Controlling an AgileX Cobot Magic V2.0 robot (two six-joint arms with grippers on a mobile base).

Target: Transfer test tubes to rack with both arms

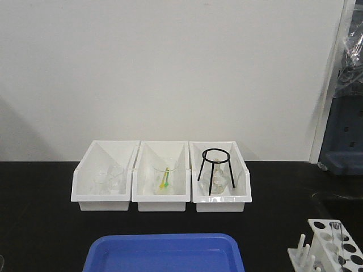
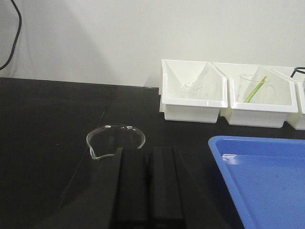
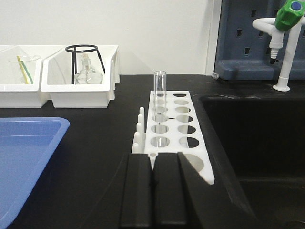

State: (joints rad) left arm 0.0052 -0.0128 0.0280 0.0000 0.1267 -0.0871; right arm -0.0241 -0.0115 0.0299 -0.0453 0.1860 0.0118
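The white rack (image 3: 172,123) stands just ahead of my right gripper (image 3: 152,158), which is shut and empty, its tips at the rack's near end. One clear test tube (image 3: 160,88) stands upright in a hole of the rack's left row. A nearer hole shows a glassy glint; I cannot tell what it holds. In the front view the rack (image 1: 327,239) sits at the bottom right with the tube (image 1: 336,228) in it. My left gripper (image 2: 148,151) is shut and empty, low over the black table, just short of a clear beaker (image 2: 116,140). Neither arm shows in the front view.
Three white bins (image 1: 161,202) stand in a row at the back, holding beakers, a black tripod (image 1: 214,170) and a flask. A blue tray (image 1: 164,255) lies at the front middle. A black sink (image 3: 257,138) with a tap (image 3: 286,43) is right of the rack.
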